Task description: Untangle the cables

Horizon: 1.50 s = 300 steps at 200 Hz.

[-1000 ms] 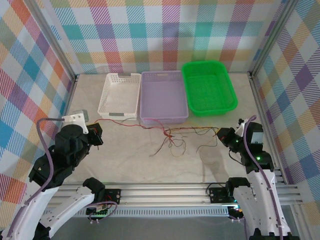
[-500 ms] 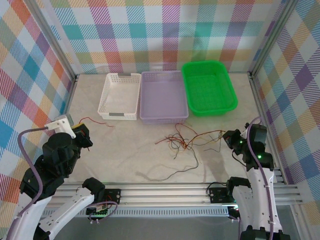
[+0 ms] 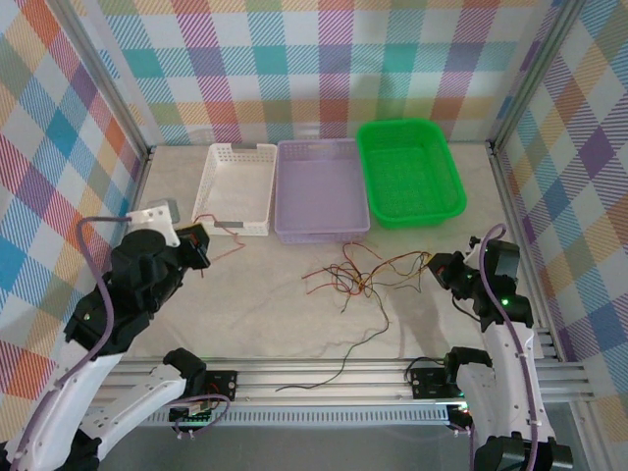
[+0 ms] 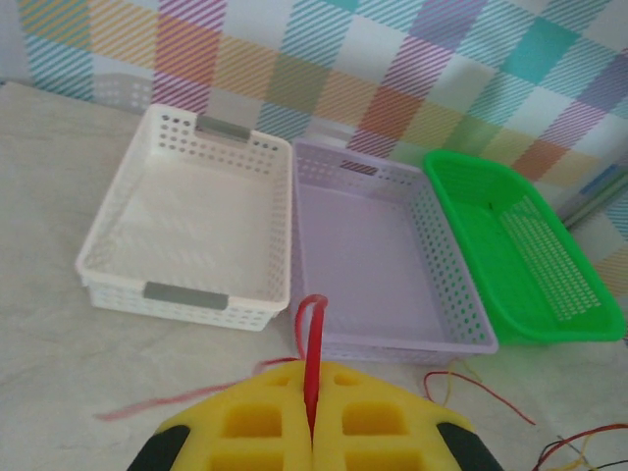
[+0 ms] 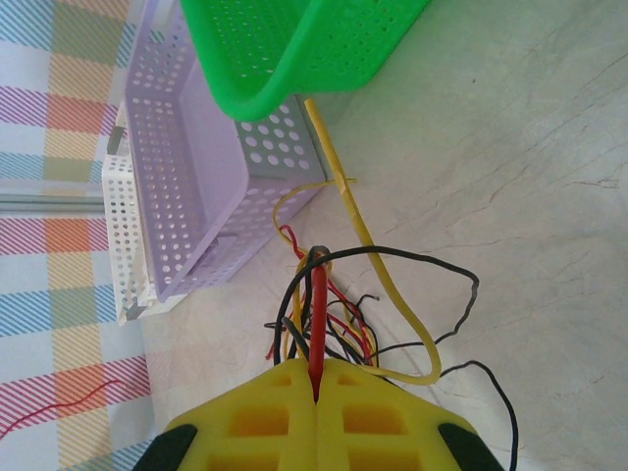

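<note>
A loose tangle of red, yellow and dark cables [image 3: 355, 275] lies on the table in front of the lavender tray [image 3: 321, 228]. My right gripper [image 3: 437, 265] is at the tangle's right end. It is shut on a red cable [image 5: 318, 314], with dark strands beside it at the fingertips [image 5: 316, 378]. A yellow cable [image 5: 392, 285] loops past on the right. My left gripper [image 3: 199, 245] sits apart at the left, shut on a separate red cable [image 4: 312, 339]. That red cable [image 3: 228, 253] dangles in the air near the front of the white tray [image 3: 234, 186].
Three trays stand side by side at the back: white, lavender, and a green tray [image 3: 409, 211] on the right. One dark cable [image 3: 343, 365] runs from the tangle over the table's front edge onto the metal rail [image 3: 314, 378].
The line stretched between both grippers is gone. The left gripper's red cable has come away from the tangle, which has spread out. A dark cable slid toward the front rail.
</note>
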Each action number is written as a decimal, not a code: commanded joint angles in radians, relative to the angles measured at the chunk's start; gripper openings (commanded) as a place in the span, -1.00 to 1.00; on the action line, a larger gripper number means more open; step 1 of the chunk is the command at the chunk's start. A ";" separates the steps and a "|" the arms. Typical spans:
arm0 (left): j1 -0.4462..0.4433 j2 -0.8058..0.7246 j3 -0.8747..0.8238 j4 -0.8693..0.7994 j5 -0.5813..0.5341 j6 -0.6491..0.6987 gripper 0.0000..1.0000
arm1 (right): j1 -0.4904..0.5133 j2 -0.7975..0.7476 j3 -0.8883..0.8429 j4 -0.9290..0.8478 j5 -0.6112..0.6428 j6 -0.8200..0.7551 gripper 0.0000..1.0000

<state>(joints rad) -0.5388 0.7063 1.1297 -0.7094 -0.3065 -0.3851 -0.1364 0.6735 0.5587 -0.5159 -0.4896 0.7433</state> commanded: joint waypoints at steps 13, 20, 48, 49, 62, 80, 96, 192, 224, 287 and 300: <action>0.014 0.133 0.073 0.220 0.133 0.025 -1.00 | 0.014 -0.002 -0.025 0.088 -0.046 0.009 -1.00; 0.014 0.170 0.088 0.249 0.156 0.033 -1.00 | 0.016 -0.002 -0.027 0.099 -0.048 0.015 -1.00; 0.014 0.324 0.148 0.337 0.181 0.070 -1.00 | 0.026 0.003 -0.021 0.134 -0.052 0.024 -1.00; 0.014 0.326 0.150 0.341 0.181 0.070 -1.00 | 0.027 0.003 -0.021 0.136 -0.053 0.024 -1.00; 0.014 0.400 0.173 0.381 0.191 0.089 -1.00 | 0.029 0.007 -0.019 0.155 -0.065 0.025 -1.00; 0.014 0.502 0.209 0.422 0.200 0.102 -1.00 | 0.033 0.012 -0.019 0.178 -0.078 0.025 -1.00; 0.014 0.598 0.246 0.478 0.216 0.113 -1.00 | 0.036 0.018 -0.019 0.198 -0.094 0.024 -1.00; 0.013 1.136 0.589 0.457 0.287 0.176 -1.00 | 0.053 -0.017 0.073 0.294 -0.215 0.037 -1.00; 0.013 1.243 0.650 0.450 0.261 0.198 -1.00 | 0.053 -0.023 0.199 0.274 -0.263 0.030 -1.00; 0.018 1.294 0.820 0.379 0.219 0.218 -1.00 | 0.052 -0.033 0.369 0.187 -0.313 -0.005 -1.00; 0.019 1.260 0.834 0.390 0.228 0.216 -1.00 | 0.052 -0.037 0.390 0.185 -0.316 -0.002 -1.00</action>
<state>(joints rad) -0.5350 2.0594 1.9049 -0.3340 -0.0715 -0.1852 -0.0902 0.6510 0.8986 -0.3153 -0.7658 0.7635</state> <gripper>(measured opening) 0.048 0.064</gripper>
